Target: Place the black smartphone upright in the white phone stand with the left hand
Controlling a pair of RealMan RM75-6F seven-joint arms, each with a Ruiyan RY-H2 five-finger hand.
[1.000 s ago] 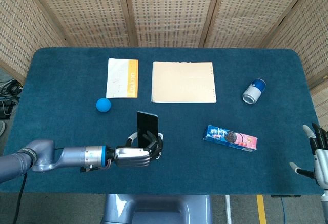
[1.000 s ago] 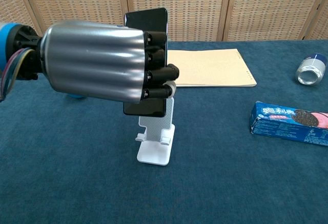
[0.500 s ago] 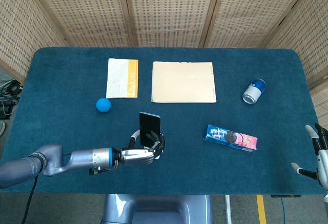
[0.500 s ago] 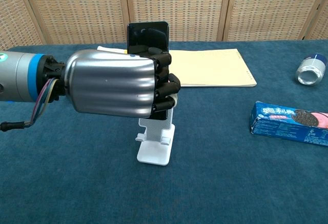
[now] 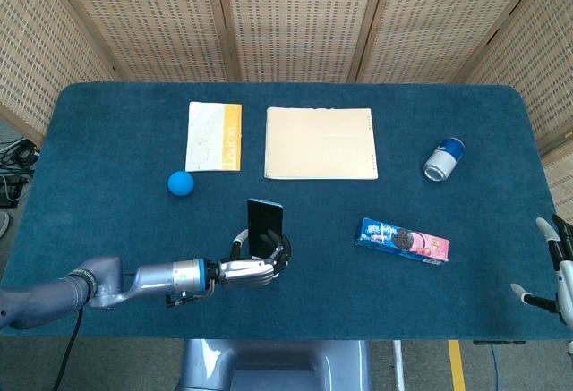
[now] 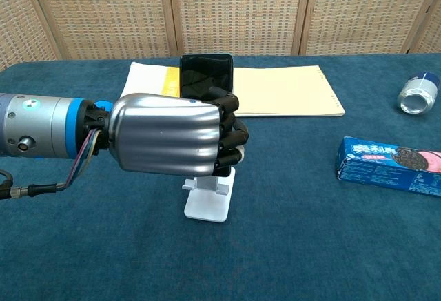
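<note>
A: Where is the black smartphone (image 6: 206, 74) found?

B: At centre frame in the chest view it is held upright by the left hand (image 6: 169, 134), whose fingers (image 6: 226, 132) are wrapped around its lower part. The white phone stand (image 6: 209, 198) is seen directly beneath the hand; whether the phone is seated in it cannot be told.

A: And the right hand (image 5: 557, 266)?

B: It is seen at the lower right edge of the head view, with fingers spread and nothing held.

A: What else is laid on the table (image 5: 107, 131)?

B: A blue ball (image 5: 181, 182), a booklet (image 5: 214, 136), a tan folder (image 5: 320, 143), a can (image 5: 443, 159) and a cookie pack (image 5: 403, 240).
</note>
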